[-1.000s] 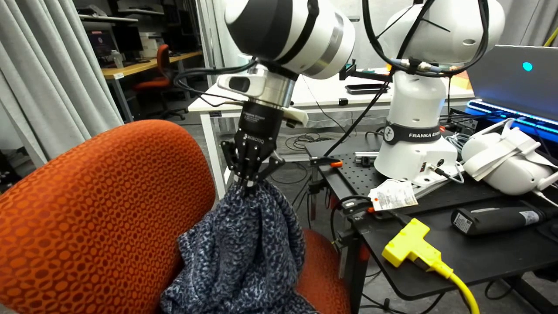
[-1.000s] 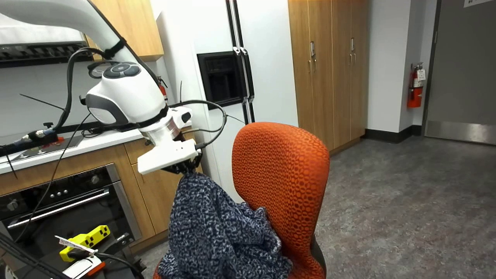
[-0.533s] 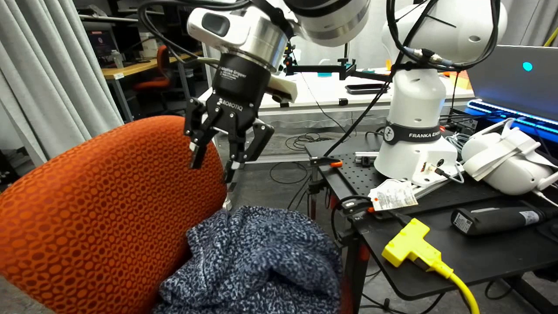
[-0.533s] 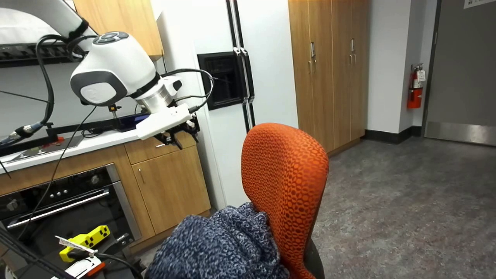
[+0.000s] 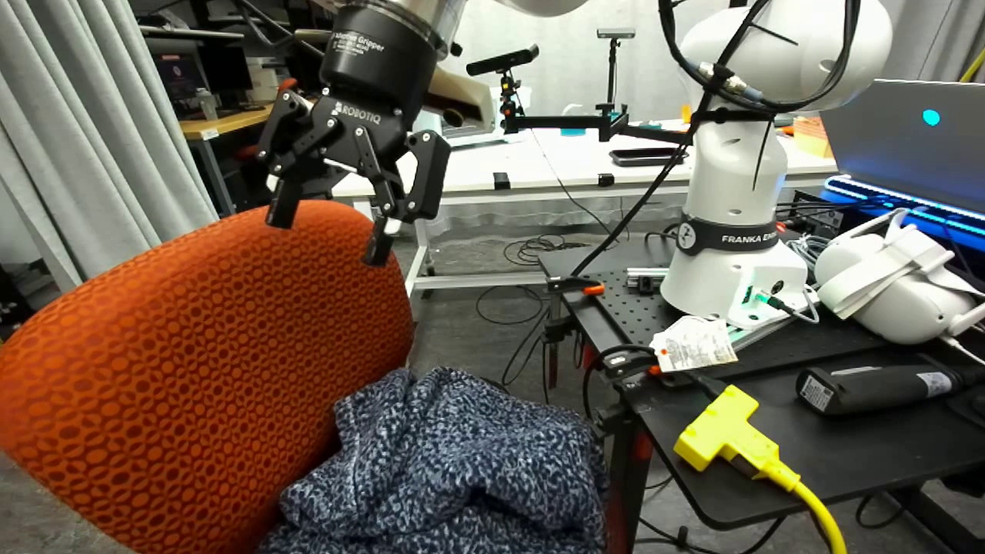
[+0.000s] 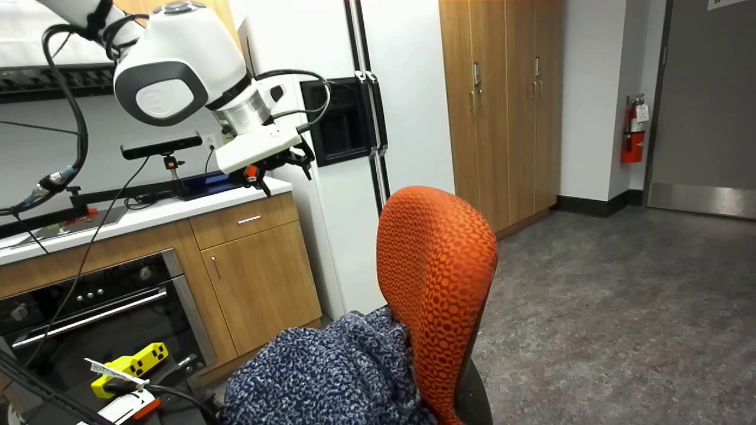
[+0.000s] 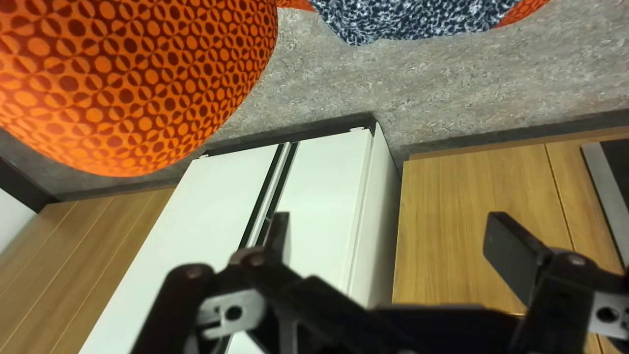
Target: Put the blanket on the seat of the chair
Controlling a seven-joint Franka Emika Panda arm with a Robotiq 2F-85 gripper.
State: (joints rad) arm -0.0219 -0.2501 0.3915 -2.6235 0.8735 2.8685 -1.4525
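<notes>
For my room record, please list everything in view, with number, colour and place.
chair: 1, orange-red, foreground
blanket: 1, mottled navy-grey, on seat
worktable: 1, black, beside chair
headset: 1, white, on worktable
outlet block: 1, yellow, on worktable
laptop: 1, grey, behind headset
far table: 1, white, beyond chair
fridge: 1, white, beyond chair
cabinets: several, brown, beside fridge
oven: 1, black, under counter
extinguisher: 1, red, near door
arm: 1, white, standing on worktable
tool: 1, black, open, above blanket
</notes>
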